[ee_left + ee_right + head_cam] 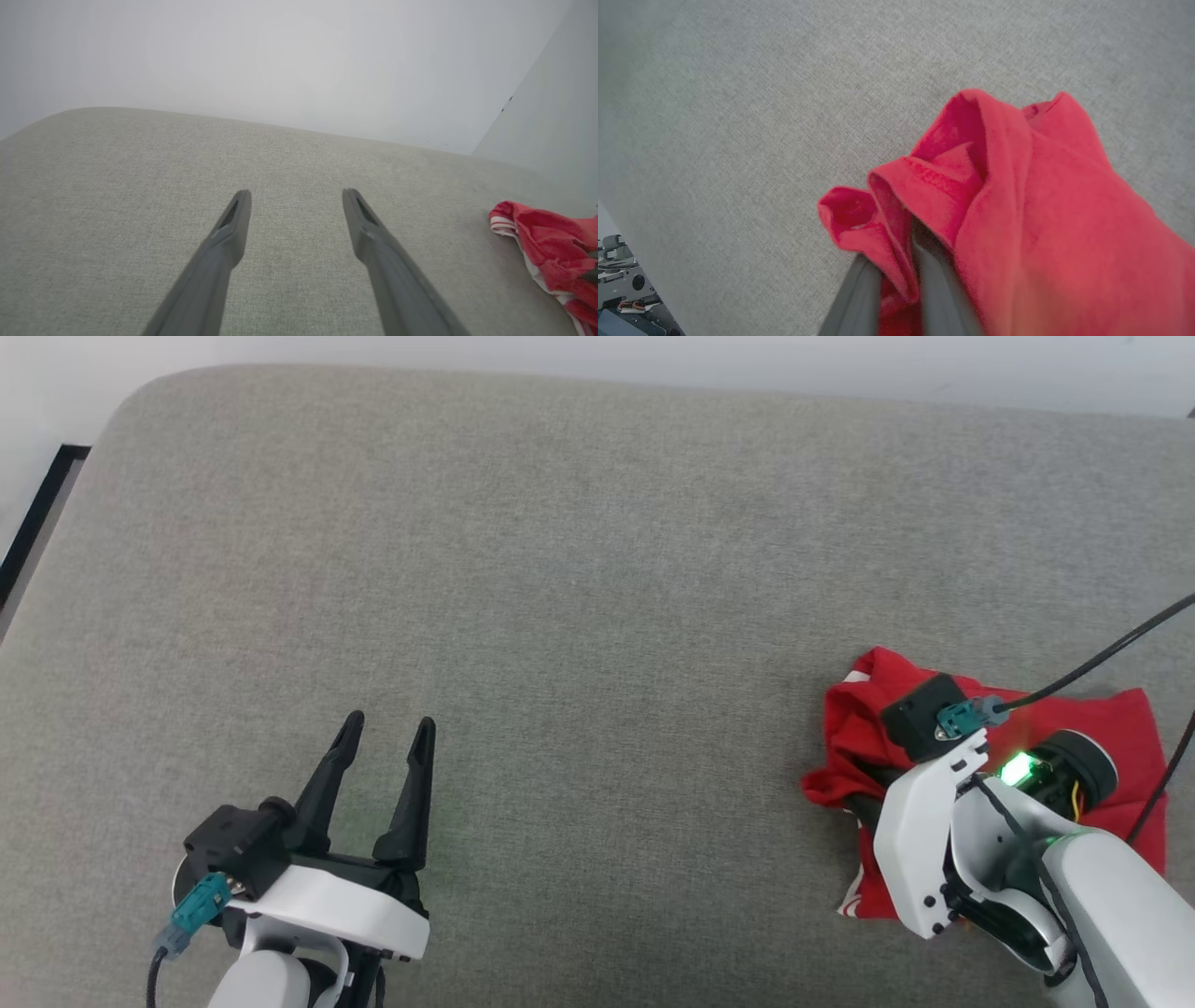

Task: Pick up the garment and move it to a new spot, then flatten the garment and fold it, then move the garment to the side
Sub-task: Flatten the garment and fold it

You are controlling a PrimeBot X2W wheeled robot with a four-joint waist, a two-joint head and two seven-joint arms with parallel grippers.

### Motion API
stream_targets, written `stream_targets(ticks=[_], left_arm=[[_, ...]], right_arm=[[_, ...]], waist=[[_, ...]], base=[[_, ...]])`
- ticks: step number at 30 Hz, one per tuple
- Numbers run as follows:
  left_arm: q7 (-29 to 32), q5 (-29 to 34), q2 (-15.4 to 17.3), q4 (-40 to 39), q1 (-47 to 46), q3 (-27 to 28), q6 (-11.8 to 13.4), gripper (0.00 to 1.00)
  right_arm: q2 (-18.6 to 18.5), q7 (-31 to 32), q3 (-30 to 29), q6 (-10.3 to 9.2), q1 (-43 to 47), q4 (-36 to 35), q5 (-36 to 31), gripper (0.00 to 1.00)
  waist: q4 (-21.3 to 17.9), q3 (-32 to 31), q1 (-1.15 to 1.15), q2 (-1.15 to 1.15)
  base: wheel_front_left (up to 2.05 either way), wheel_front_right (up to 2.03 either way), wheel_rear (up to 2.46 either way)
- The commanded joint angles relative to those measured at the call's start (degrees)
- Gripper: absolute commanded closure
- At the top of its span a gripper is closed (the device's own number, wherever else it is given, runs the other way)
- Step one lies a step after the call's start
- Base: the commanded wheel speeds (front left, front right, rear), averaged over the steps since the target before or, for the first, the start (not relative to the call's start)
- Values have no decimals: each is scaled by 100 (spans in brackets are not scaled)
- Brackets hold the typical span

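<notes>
Shows the garment (pixel 1111 728) bunched in a red heap near the right edge of the grey fabric surface (pixel 597 569), with striped trim (pixel 502 226) peeking out along one hem. Pinches a fold of it in the right tool (pixel 896 280), fingers drawn close on the cloth. Holds the left tool (pixel 388 721) well apart at the near left, fingers spread wide over the grey fabric.

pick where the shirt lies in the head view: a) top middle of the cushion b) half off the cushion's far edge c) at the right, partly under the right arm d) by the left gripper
c: the shirt lies bunched at the right side of the cushion, partly under the right arm, far from the left gripper.
</notes>
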Motion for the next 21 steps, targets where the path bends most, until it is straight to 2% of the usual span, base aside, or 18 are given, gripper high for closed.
stream_targets(ticks=[1,2,9,13,16,21], left_arm=[[-27,-15,9,-5,32,35,4,0],[-27,-30,13,-2,61,44,4,0],[-27,-125,68,64,156,93,4,0],[-27,-228,113,185,203,64,4,0],[-27,-327,130,310,220,51,4,0],[-27,-475,181,521,256,113,4,0]], right_arm=[[9,-119,14,-4,-50,5,30,21],[29,-163,-5,-4,-76,-6,50,0],[171,-540,-344,-4,-206,-220,241,0],[152,-957,-636,-4,-176,-53,288,0],[-16,-1555,-879,-5,-62,332,93,0],[16,-2828,-1578,-4,170,1316,-142,0]], waist=[[-49,-45,0,0],[-83,-75,0,0],[-363,-325,0,0],[-520,-471,0,0],[-616,-544,0,0],[-767,-633,0,0]], base=[[0,0,0],[0,0,0],[0,0,0],[0,0,0],[0,0,0],[0,0,0]])
